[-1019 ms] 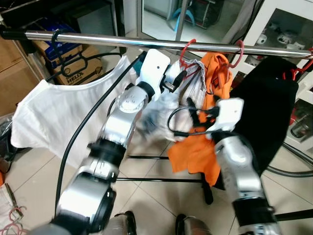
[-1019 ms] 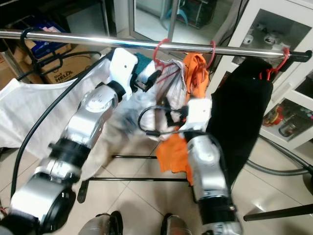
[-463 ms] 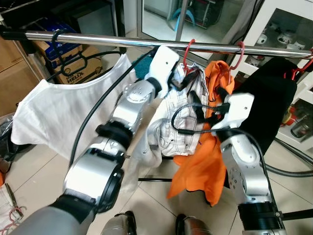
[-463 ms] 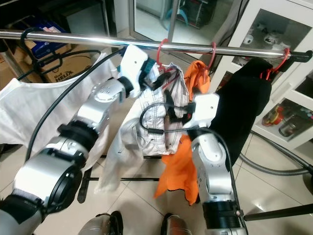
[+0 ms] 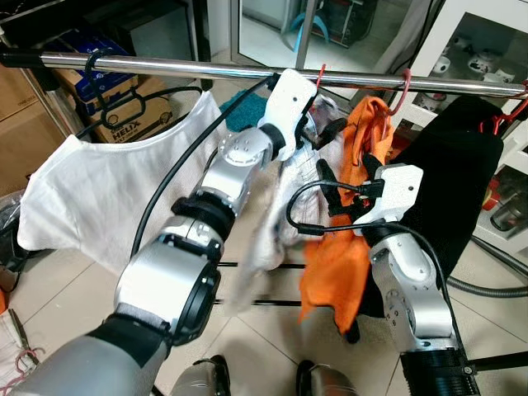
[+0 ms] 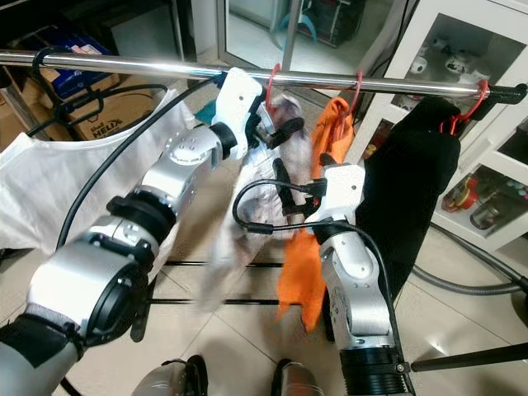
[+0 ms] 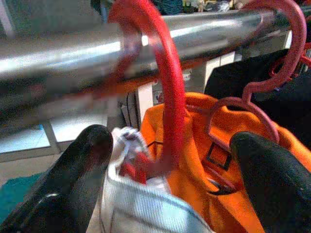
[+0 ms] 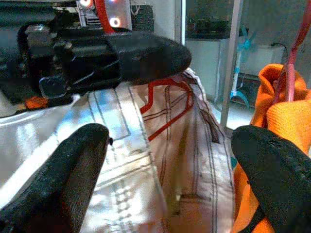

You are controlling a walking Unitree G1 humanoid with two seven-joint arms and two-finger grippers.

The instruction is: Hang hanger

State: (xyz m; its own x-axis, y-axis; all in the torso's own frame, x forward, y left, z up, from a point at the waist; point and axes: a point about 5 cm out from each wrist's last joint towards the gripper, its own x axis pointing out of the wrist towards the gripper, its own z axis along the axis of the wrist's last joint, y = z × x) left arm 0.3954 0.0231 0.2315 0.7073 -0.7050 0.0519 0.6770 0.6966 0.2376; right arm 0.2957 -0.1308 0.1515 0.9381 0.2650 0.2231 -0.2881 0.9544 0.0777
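A chrome clothes rail (image 5: 165,66) crosses the top of the frame, carrying a white top (image 5: 91,190) at left, an orange garment (image 5: 346,264) at centre and a black garment (image 5: 450,181) at right. The red hanger (image 7: 165,97) hooks over the rail at upper centre, bearing a pale checked shirt (image 5: 276,223), blurred. The left gripper (image 7: 167,160), arm raised, is spread either side of the hook, seemingly not gripping. The right gripper (image 8: 165,179) gapes wide before the shirt, holding nothing.

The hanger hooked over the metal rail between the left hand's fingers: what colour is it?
Red. The hanger hooked over the rail shows best in the left wrist view.
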